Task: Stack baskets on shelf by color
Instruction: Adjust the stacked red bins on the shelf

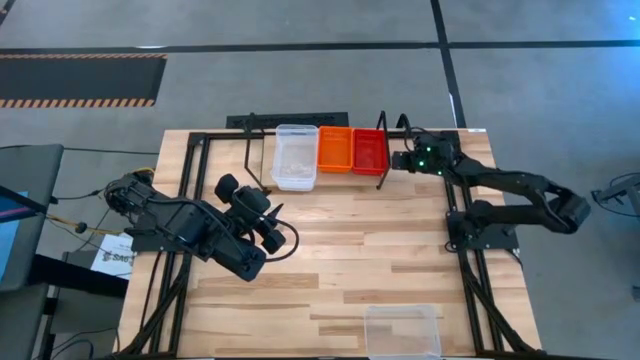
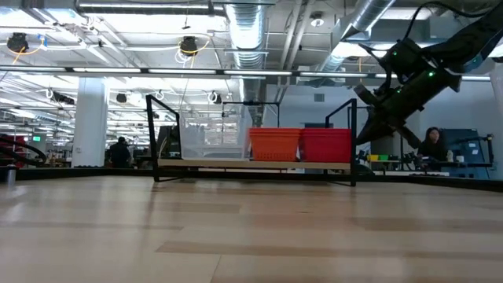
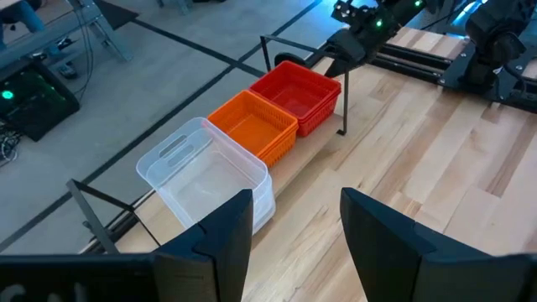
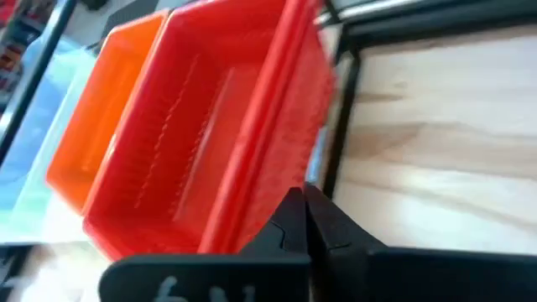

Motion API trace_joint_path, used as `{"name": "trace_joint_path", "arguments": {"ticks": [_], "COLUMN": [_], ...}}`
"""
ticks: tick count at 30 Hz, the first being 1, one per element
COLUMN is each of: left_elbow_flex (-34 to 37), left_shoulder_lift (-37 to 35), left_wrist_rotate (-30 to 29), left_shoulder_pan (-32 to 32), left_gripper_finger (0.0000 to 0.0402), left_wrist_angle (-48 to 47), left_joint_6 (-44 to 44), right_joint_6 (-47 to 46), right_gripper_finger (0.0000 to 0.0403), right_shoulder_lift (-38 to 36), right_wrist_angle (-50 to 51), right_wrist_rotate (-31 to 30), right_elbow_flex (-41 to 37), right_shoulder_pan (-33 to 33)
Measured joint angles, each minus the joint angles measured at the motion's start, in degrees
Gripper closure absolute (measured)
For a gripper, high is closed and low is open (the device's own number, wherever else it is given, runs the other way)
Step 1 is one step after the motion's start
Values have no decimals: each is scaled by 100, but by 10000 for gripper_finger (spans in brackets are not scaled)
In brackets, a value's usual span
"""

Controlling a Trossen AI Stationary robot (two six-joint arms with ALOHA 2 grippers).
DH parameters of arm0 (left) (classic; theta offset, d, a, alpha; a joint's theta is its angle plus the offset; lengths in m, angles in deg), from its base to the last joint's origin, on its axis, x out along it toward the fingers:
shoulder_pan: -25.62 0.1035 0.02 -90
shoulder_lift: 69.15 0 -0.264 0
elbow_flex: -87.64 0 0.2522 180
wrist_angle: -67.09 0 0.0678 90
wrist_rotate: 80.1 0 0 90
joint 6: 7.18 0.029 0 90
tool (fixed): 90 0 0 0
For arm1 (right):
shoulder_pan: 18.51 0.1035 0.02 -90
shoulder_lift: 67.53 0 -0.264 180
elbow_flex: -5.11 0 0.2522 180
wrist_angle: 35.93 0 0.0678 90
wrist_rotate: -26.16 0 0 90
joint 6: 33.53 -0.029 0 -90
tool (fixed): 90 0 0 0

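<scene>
The black wire shelf (image 1: 247,150) stands at the table's far edge. On it sit a clear basket (image 1: 295,156), orange baskets (image 1: 334,148) and red baskets (image 1: 369,150), left to right; the orange (image 3: 256,126) and red (image 3: 298,92) look nested. Another clear basket (image 1: 402,330) rests on its base at the near edge. My right gripper (image 4: 306,201) is shut, just right of the shelf's right end, beside the red baskets (image 4: 210,126). My left gripper (image 3: 294,222) is open above the table's left middle, facing the shelf.
A larger black tube frame (image 1: 185,200) runs along both sides of the wooden table (image 1: 360,260). Papers (image 1: 112,255) lie off the left edge. Bare wood lies between the shelf and the near clear basket. People show in the room behind (image 2: 432,141).
</scene>
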Motion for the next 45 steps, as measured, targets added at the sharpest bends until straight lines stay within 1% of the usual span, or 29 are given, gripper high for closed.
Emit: {"name": "trace_joint_path", "arguments": {"ticks": [5,13,17,20,24,27,45], "left_elbow_flex": [0,0,0,0,0,0,0], "left_shoulder_lift": [0,0,4,4,4,4,4], "left_wrist_rotate": [-3,-3,-3,-5,-11,-11,-5], "left_shoulder_pan": [-2,-1,-2,0,0,0,0], "left_gripper_finger": [233,233,233,233,233,233,233], "left_wrist_angle": [0,0,0,0,0,1,0], "left_joint_6": [0,0,-7,-8,-12,-15,-93], "right_joint_6": [137,134,129,14,-149,-172,16], "right_gripper_finger": [403,403,403,403,403,403,403], "right_shoulder_lift": [-230,-47,32,52,48,48,98], "right_wrist_angle": [232,207,-31,-439,-954,-1076,-617], "right_wrist_rotate": [-8,4,143,281,313,315,304], "right_elbow_flex": [0,0,2,2,6,7,7], "right_shoulder_pan": [-143,-121,-69,24,151,192,160]}}
